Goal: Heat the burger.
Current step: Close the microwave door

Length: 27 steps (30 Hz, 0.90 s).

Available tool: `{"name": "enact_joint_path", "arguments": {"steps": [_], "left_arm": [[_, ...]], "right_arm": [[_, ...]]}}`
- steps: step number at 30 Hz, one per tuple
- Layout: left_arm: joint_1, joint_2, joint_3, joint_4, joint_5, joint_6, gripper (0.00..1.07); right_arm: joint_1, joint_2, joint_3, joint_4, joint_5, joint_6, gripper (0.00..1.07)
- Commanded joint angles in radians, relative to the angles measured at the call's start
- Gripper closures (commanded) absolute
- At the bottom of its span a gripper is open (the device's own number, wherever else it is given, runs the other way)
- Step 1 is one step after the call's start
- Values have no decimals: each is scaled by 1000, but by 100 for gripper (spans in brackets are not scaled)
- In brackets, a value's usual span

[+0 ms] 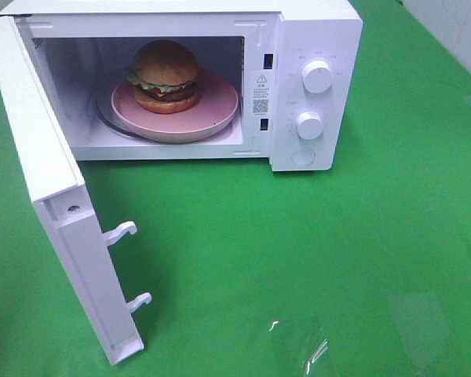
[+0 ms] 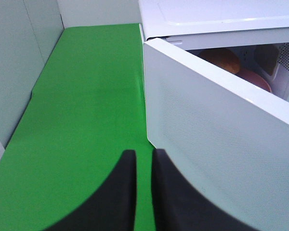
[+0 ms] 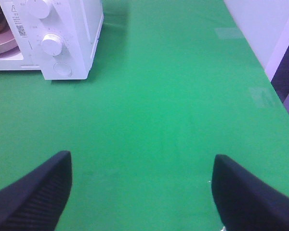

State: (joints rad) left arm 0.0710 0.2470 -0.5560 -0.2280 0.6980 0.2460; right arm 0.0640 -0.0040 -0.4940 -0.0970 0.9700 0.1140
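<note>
One burger (image 1: 166, 75) on one pink plate (image 1: 220, 110), inside the white microwave (image 1: 314, 31), ahead of the left pincer (image 2: 143, 192) and beyond the swung-open door (image 1: 47, 196). From that pincer's camera, shows only a bun top and a curve of plate over the door's upper edge. From the right wrist, appears as a dark sliver cut off at the frame's edge. On the oven's front frame, one sticker (image 1: 261, 93) with a warning triangle and a QR code, its print too small to read. Equally illegible are the markings around the two knobs (image 1: 318, 77), stacked above one round button (image 1: 303, 156). Two latch hooks (image 1: 119, 232) on the door's edge. Left pincer drawn nearly together, a thin strip of green cloth (image 1: 298, 259) between its fingers, gripping nothing, just beside the door's outer face. As for the right pincer (image 3: 142, 187): spread wide, empty, high over the cloth, with the microwave well ahead and off to one side.
</note>
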Motion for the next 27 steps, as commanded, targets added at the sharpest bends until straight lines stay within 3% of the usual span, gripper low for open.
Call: {"name": "enact_joint_path", "arguments": {"steps": [1, 4, 7, 10, 13, 15, 20, 21, 22, 23, 26, 27], "left_arm": [[-2, 111, -4, -5, -137, -3, 107], [-2, 191, 40, -9, -337, -2, 107], [-2, 208, 60, -16, -397, -2, 107], [-2, 265, 151, -52, -608, -3, 107], [-2, 295, 196, -56, -698, -3, 107], [-2, 352, 285, -56, -869, -5, 107], [-2, 421, 357, -56, -1033, -9, 107], [-2, 464, 383, -45, -1108, -47, 107], [-2, 464, 383, -45, -1108, -47, 107], [-2, 508, 396, -9, -1149, -113, 107], [-2, 529, 399, 26, -1165, -148, 107], [-2, 581, 400, 118, -1202, -230, 107]], "right_arm": [[-5, -27, 1, 1, -8, 13, 32], [-5, -27, 1, 1, -8, 13, 32], [-5, -27, 1, 1, -8, 13, 32], [-5, -27, 1, 1, -8, 13, 32], [-5, -27, 1, 1, -8, 13, 32], [-5, -27, 1, 1, -8, 13, 32], [-5, -27, 1, 1, -8, 13, 32], [-5, -27, 1, 1, -8, 13, 32], [-5, -27, 1, 1, -8, 13, 32], [-5, -27, 1, 1, -8, 13, 32], [-5, -27, 1, 1, -8, 13, 32], [-5, -27, 1, 1, -8, 13, 32]]}}
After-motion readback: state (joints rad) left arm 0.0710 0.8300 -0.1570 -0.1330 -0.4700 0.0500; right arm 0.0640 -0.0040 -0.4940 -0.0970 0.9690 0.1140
